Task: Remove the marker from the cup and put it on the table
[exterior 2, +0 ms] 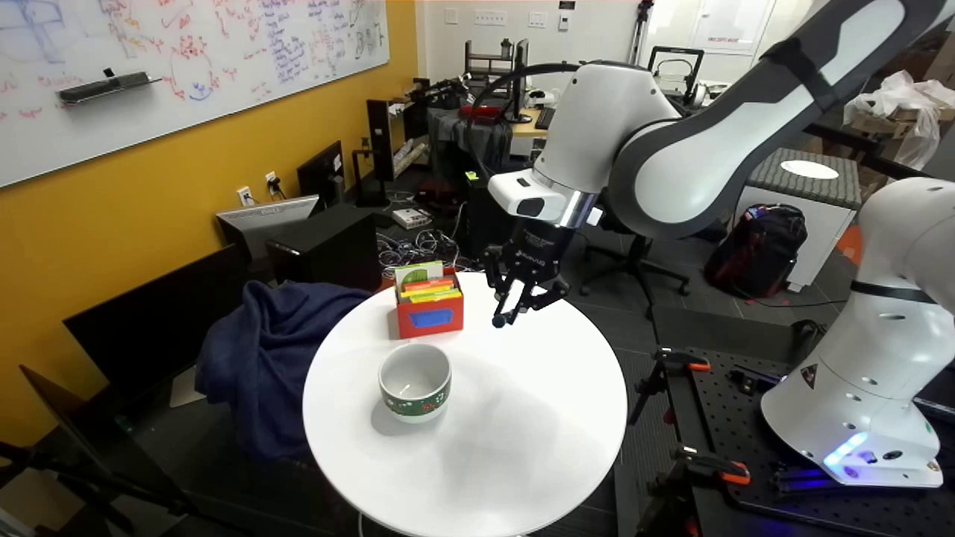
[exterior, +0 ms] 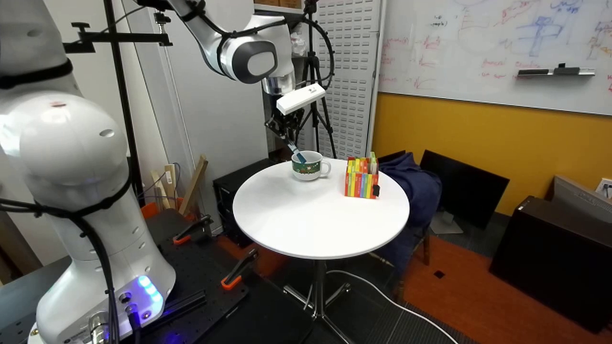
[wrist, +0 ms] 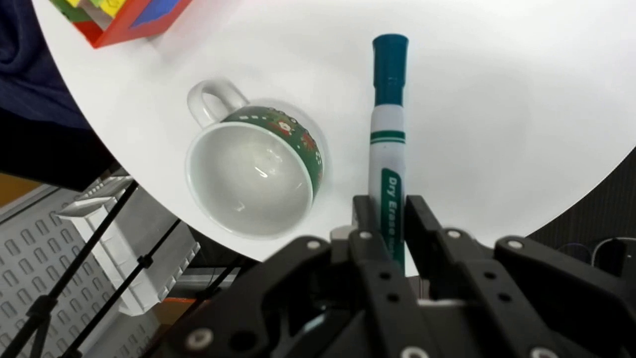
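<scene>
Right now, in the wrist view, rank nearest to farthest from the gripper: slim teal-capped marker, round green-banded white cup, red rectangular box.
1. Marker, held in the gripper.
2. Cup, left of the marker.
3. Box, upper left corner.

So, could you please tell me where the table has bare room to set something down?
The widest bare stretch of table runs from the cup and striped box toward the robot base. It's crowded between cup and box, and overhead, where the end effector holds the marker.
</scene>
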{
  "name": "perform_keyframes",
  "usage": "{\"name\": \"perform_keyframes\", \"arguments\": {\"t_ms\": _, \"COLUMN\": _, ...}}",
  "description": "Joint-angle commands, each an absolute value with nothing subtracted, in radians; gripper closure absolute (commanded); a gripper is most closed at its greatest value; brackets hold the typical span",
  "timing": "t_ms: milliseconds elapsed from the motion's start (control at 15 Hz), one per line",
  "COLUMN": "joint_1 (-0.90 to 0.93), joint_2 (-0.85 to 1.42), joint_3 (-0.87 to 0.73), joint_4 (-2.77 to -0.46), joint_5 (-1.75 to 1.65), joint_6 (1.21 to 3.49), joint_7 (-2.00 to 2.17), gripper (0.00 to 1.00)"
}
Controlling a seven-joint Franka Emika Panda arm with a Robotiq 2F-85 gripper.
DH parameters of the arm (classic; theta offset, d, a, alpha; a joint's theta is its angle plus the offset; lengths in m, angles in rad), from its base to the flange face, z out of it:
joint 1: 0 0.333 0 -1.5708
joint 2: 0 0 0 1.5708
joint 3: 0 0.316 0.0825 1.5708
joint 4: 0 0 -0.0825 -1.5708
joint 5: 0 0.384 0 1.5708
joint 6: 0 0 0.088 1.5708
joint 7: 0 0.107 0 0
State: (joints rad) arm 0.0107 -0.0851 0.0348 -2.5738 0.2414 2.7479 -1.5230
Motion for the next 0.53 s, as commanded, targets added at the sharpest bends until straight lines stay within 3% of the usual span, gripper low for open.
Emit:
{"name": "perform_keyframes", "arguments": {"t_ms": 0, "joint_1": 0.028, "joint_2": -0.044, "joint_3": -0.010, "joint_4": -2.554, "joint_5": 0.302, "joint_6": 2.744, "joint_7": -1.510, "gripper": 0.95}}
{"name": "perform_keyframes", "arguments": {"t_ms": 467, "joint_1": -0.009, "joint_2": 0.101, "joint_3": 0.001, "joint_4": -2.468, "joint_5": 0.466, "joint_6": 2.744, "joint_7": -1.538, "gripper": 0.95}}
